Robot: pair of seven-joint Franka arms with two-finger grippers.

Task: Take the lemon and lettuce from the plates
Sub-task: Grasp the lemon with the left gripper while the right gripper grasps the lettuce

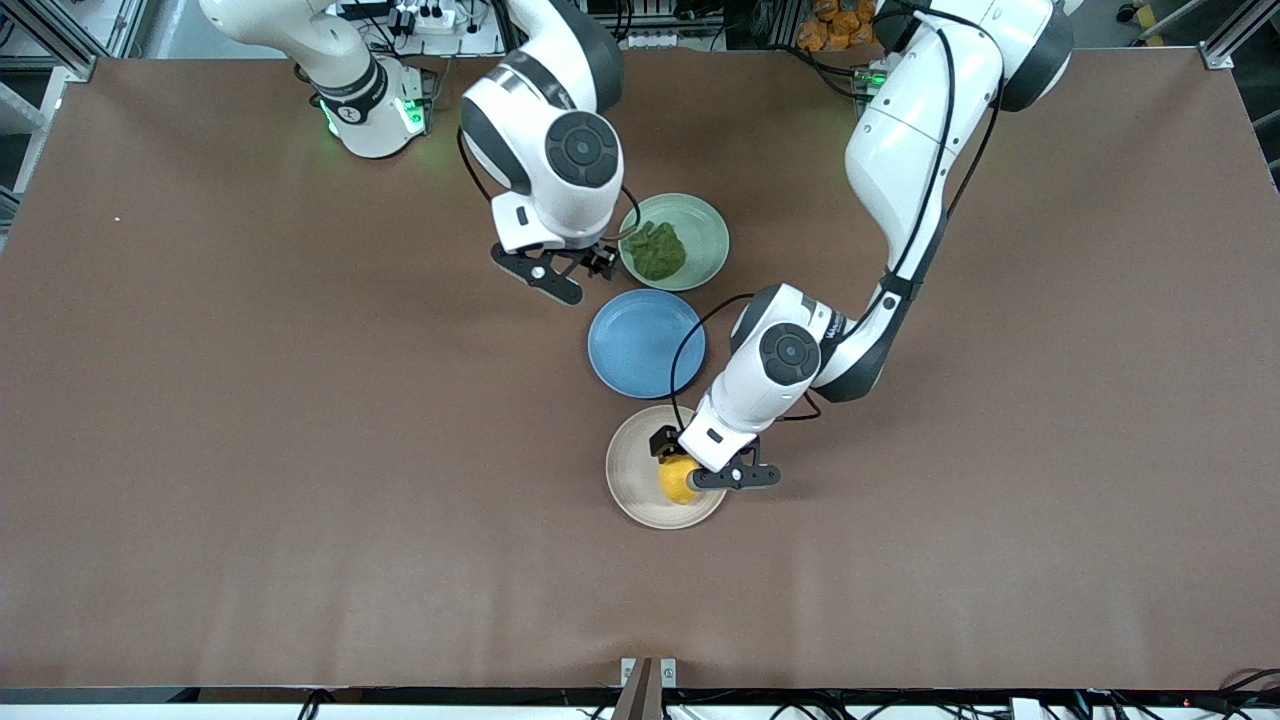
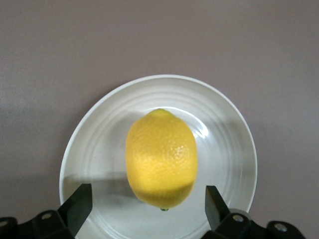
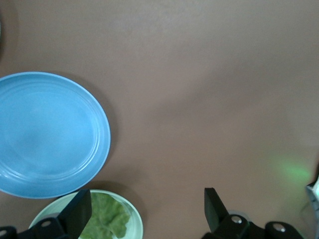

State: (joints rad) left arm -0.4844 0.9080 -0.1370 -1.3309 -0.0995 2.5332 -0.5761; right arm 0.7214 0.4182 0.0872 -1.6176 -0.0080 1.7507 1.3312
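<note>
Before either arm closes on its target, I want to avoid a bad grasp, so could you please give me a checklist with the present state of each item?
1. Left gripper open: ok, fingers spread wide.
2. Lemon between the left fingers: ok, in the left wrist view it lies between them on the beige plate, though they reach only its near end.
3. Right gripper open: ok.
4. Right gripper over the lettuce: not ok, it hangs at the pale green plate's rim, with the leaf off to one finger's side.
5. Blue plate between the two plates, out of both grippers' way: ok.
6. Finger height above the lemon's plate: cannot tell.
</note>
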